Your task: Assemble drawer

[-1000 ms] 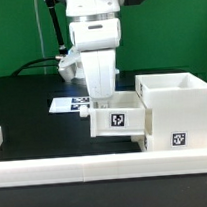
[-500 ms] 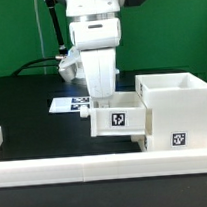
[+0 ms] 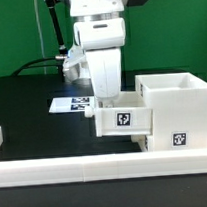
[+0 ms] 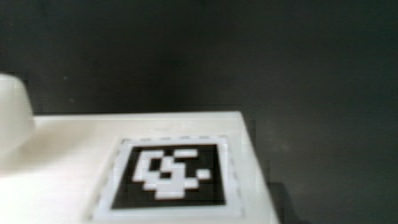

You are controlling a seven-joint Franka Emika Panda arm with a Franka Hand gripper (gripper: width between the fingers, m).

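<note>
A tray (image 3: pixel 122 121) is held level at the open side of the shell (image 3: pixel 178 108), partly entered, seemingly so that it can be slid in straight. The gripper (image 3: pixel 108 95) is set down on the tray's rear part, and the tray is clamped. In the wrist view only a tagged white face (image 4: pixel 160 170) is seen. The marker board (image 3: pixel 69 104) lies behind, a rail (image 3: pixel 96 172) runs in front; nothing is seen blocking the slide.
</note>
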